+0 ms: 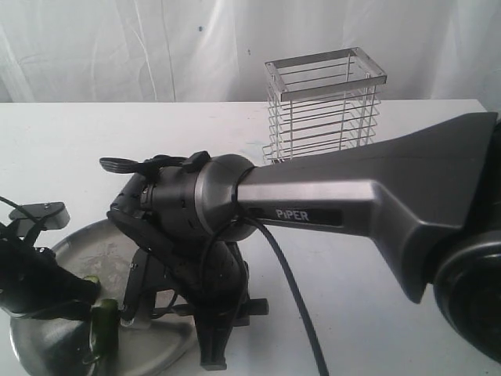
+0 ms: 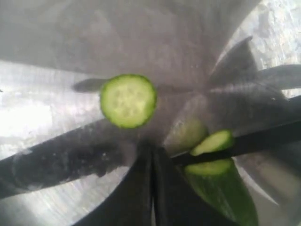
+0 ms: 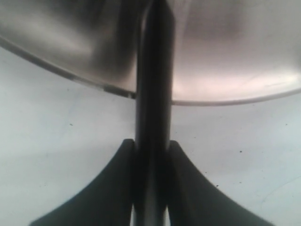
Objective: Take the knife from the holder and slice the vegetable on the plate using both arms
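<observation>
The desk point(image 1: 63, 141) is white and flat. A white cloth point(image 1: 117, 47) hangs behind it like a wall.

At the back of the desk stands the wire holder point(image 1: 325, 110). It is upright and well apart from the plate point(image 1: 86, 235), which sits at the front on the left.

The plate is shiny steel. On it lies the dark green cucumber point(image 2: 225, 193). One round slice point(image 2: 128, 100) lies flat on the plate, apart from the cucumber. A second slice point(image 2: 212, 142) leans at the cut end, touching the dark blade of the knife point(image 2: 268, 141).

The big grey right arm point(image 1: 376, 188) reaches across the desk to the plate. The right pincer point(image 3: 151, 146) is pinching the black handle of the knife, which pokes out over the plate's rim point(image 3: 225, 101).

The left pincer point(image 2: 151, 155) is over the plate with its fingers pressed together. The cucumber lies just beside them.
</observation>
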`<state>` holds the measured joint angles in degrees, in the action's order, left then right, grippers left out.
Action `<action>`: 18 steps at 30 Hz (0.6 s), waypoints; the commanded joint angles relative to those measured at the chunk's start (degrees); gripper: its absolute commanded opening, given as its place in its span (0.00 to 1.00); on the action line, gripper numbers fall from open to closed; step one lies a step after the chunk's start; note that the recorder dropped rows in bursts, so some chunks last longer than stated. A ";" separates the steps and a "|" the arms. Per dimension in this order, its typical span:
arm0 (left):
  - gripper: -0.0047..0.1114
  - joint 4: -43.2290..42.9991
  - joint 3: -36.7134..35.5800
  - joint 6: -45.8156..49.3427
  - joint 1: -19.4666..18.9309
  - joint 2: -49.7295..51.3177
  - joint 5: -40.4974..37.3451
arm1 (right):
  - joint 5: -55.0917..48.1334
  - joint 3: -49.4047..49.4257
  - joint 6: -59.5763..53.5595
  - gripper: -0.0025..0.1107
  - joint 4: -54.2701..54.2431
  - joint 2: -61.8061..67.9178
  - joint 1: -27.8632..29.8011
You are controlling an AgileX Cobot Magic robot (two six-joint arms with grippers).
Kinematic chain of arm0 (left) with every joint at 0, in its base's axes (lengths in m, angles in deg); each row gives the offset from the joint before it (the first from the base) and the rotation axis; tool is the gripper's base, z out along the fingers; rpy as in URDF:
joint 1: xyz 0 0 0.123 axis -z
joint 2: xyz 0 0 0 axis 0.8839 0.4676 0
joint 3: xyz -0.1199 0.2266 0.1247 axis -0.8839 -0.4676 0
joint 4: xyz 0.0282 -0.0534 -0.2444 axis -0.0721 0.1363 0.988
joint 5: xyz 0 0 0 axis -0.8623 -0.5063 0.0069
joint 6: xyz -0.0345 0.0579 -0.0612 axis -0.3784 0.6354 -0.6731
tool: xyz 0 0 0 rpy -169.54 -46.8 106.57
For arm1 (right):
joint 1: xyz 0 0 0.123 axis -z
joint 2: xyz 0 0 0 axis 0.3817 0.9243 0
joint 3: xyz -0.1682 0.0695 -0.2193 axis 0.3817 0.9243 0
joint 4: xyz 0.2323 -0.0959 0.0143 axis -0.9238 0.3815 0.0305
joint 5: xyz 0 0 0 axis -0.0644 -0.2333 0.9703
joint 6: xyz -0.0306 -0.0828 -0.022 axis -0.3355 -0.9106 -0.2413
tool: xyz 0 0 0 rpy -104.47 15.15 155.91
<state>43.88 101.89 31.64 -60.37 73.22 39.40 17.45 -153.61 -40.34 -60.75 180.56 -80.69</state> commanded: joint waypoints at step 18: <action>0.04 -13.07 3.60 -10.03 1.16 -14.74 -9.36 | 0.02 0.52 2.32 0.02 -0.48 -0.53 -0.02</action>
<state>33.12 105.39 24.10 -59.48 59.15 31.85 17.63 -153.61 -38.72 -60.77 180.56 -80.69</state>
